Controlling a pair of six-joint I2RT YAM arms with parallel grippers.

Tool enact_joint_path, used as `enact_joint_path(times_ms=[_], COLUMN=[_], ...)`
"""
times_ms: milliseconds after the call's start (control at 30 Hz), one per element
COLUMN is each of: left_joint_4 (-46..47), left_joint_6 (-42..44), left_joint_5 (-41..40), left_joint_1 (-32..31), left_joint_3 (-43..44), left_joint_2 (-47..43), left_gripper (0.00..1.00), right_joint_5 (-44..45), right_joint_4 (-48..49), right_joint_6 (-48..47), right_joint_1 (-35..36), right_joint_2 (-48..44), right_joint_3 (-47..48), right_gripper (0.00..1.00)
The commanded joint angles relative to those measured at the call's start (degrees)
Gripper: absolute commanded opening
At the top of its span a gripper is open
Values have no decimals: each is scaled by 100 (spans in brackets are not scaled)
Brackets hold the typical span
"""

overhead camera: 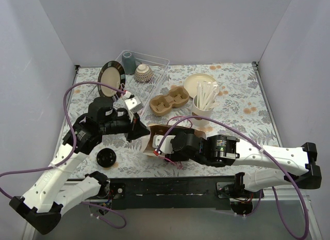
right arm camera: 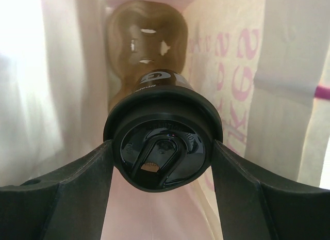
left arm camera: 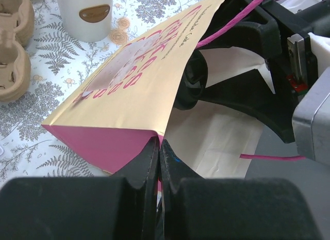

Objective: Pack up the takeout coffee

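Overhead, left-wrist and right-wrist views of the packing station. The paper bag (overhead camera: 153, 132) stands upright on the fern-patterned desk (overhead camera: 242, 106), its mouth facing up.

Left end effector (left arm camera: 159, 152): fingers pressed together, pinching the rim of the paper bag where the tan printed panel meets the pink side fold. This steadies the rim and leaves the mouth gaping.

Right end effector (right arm camera: 162, 147): reaches into the bag mouth, and the overhead view shows its black wrist housing and white camera mount. Its own camera looks down the bag's interior. The jaws stand wide, one finger (right arm camera: 77, 183) on each side of the takeout coffee (right arm camera: 162, 124), and both inner faces touch the rim of the round black lid.

The takeout coffee is therefore gripped between the fingers, lid facing the wrist camera and cup body pointing deeper into the bag. It is centred between the bag's side walls. A brown moulded piece (right arm camera: 147, 41) with holes lies beyond it at the far end; what it is cannot be told.

Outside the bag, a loose black lid (overhead camera: 106, 157) rests near the left arm. A cardboard cup carrier (overhead camera: 169, 100) and a white cup (overhead camera: 202, 112) holding white utensils stand behind the bag.
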Motion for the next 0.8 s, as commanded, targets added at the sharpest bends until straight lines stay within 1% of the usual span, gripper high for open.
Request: enact_joint_path(times_ms=[0, 100, 233, 433, 500, 600, 767], left_joint_4=[-87, -69, -95, -52, -34, -60, -236], left_joint_6=[109, 153, 294, 268, 242, 259, 452], left_joint_5=[117, 118, 20, 73, 99, 170, 135], left_joint_1=[-5, -5, -5, -5, -5, -5, -14], left_joint_3=[185, 89, 71, 106, 106, 89, 194], left_joint_2=[34, -106, -229, -256, -256, -247, -212], left_gripper=[0, 0, 0, 0, 0, 0, 0], right_joint_5=[307, 167, 17, 210, 386, 315, 166], right_joint_4=[366, 279, 234, 94, 286, 753, 640], right_joint_6=[-418, -578, -543, -411, -437, -683, -719], right_joint_1=[33, 33, 7, -2, -10, -81, -204], right_joint_2=[66, 118, 39, 127, 153, 197, 408], right_joint_3=[-51, -148, -201, -192, -192, -280, -60], right_gripper=[48, 48, 48, 47, 46, 47, 47])
